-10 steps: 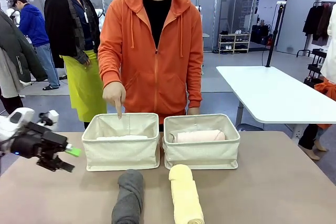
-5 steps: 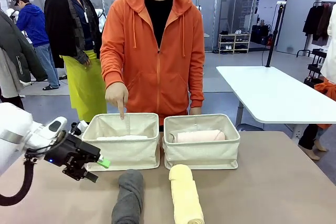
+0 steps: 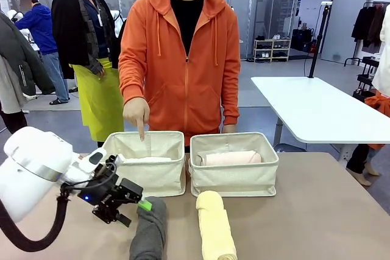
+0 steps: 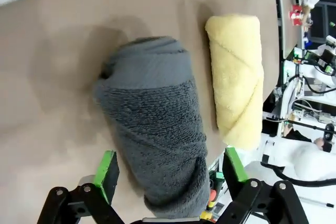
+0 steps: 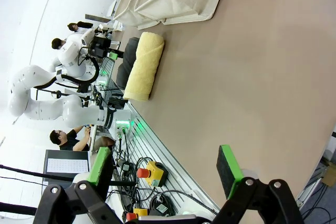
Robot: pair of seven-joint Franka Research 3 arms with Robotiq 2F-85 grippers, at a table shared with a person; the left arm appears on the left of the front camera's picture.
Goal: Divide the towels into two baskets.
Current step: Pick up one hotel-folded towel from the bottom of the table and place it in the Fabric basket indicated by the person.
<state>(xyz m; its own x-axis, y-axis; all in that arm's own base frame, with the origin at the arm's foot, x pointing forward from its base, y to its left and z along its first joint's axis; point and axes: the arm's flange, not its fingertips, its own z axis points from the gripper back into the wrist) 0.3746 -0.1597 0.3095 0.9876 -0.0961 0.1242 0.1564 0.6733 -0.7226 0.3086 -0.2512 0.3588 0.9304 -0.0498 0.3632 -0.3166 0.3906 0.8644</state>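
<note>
Grey towel (image 3: 149, 229) is the current target. It lies on the worktop (image 3: 317, 211) just in front of the left basket (image 3: 140, 179), long axis running toward the robot. Left end effector (image 3: 135, 212) is right at the roll, low over the worktop, fingers spread wide. In the left wrist view the green pads sit either side of the roll with a sliver of gap each side, so no contact that I can make out. Nothing held.

Right end effector (image 5: 164, 165) is spread too, empty, over bare worktop well apart from the towels.

Sort state:
- white towel (image 3: 141, 159) in the left basket
- pink towel (image 3: 230, 158) in the right basket (image 3: 234, 181)
- yellow towel (image 3: 216, 226) on the worktop in front of the right basket, beside the grey one, not touching

Person's hand (image 3: 137, 112) points a finger down into the left basket. I read that as grey goes left.

My call: roughly halfway, and the step in hand is pre-grasp on grey. Next move needs the pads seated at the roll's mid-height. Then close across its width firmly enough that the terry doesn't sag or unroll, and lift clear of the soft rim. The basket is narrow, so lay the roll in line with the white one, not across it. Yellow then goes right.
</note>
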